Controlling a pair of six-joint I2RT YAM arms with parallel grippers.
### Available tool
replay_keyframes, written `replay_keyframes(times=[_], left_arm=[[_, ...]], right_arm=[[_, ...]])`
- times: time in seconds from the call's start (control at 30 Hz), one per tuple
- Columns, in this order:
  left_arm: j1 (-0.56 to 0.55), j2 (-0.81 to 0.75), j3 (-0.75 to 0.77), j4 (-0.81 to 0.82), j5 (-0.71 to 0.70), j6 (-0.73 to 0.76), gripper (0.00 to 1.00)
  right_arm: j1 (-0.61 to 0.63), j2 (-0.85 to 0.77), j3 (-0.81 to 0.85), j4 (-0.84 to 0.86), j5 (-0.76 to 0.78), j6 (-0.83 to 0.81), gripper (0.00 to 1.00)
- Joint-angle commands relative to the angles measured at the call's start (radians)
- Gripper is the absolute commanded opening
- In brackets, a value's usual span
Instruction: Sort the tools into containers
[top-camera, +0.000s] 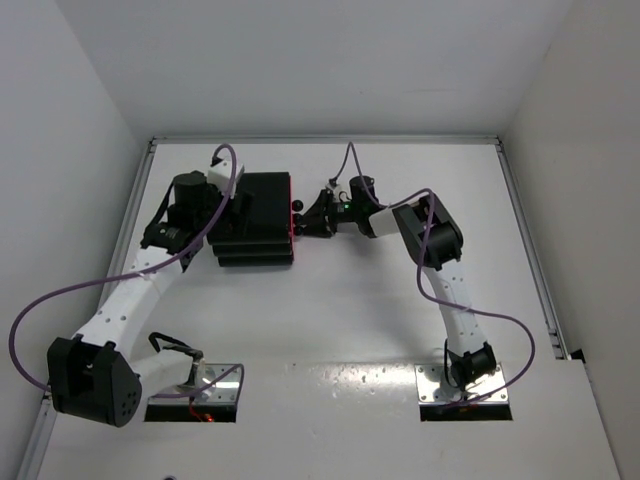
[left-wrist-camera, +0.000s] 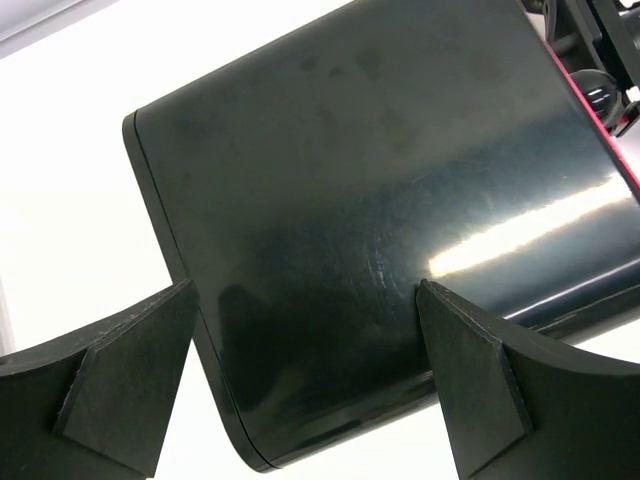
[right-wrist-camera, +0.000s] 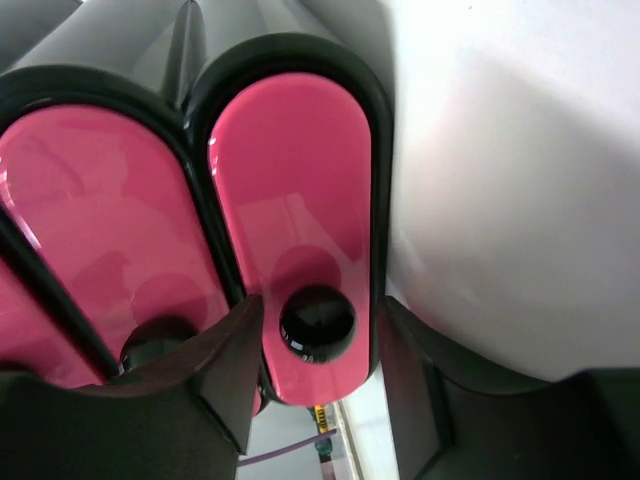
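Note:
The black cabinet (top-camera: 255, 215) stands at the middle left of the table, its glossy top (left-wrist-camera: 380, 200) filling the left wrist view. My left gripper (top-camera: 224, 216) is at the cabinet's left side, its jaws (left-wrist-camera: 305, 370) open and straddling a rounded corner of it. My right gripper (top-camera: 308, 218) faces the pink drawer fronts. Its jaws (right-wrist-camera: 318, 345) stand open either side of the round black knob (right-wrist-camera: 317, 322) of one pink drawer (right-wrist-camera: 290, 180), with a small gap on each side. The drawers look pushed in. No tools show in any view.
A second pink drawer front (right-wrist-camera: 100, 220) with its own knob (right-wrist-camera: 155, 340) sits beside the one I straddle. White walls enclose the table, with a metal rail (top-camera: 525, 230) along the right edge. Purple cables (top-camera: 60, 300) loop from both arms.

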Motion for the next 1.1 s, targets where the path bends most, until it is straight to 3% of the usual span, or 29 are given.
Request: replay_keyframes(times=[0.0, 0.3, 0.53, 0.93, 1.07], left_arm=[[-0.010, 0.006, -0.007, 0.040, -0.033, -0.026, 0.97], [-0.010, 0.063, -0.005, 0.069, -0.127, -0.057, 0.97], [-0.010, 0.091, 0.004, 0.069, -0.160, -0.075, 0.97], [-0.010, 0.100, 0.004, 0.069, -0.178, -0.075, 0.97], [-0.010, 0.109, 0.013, 0.069, -0.178, -0.084, 0.97]], right_arm=[[0.024, 0.039, 0.025, 0.015, 0.015, 0.029, 0.48], [0.033, 0.019, -0.007, 0.006, 0.006, 0.020, 0.31], [-0.010, -0.041, -0.064, -0.016, -0.013, -0.022, 0.01], [-0.171, -0.109, -0.116, -0.094, -0.053, -0.105, 0.00], [-0.215, -0.148, -0.138, -0.199, -0.053, -0.199, 0.00]])
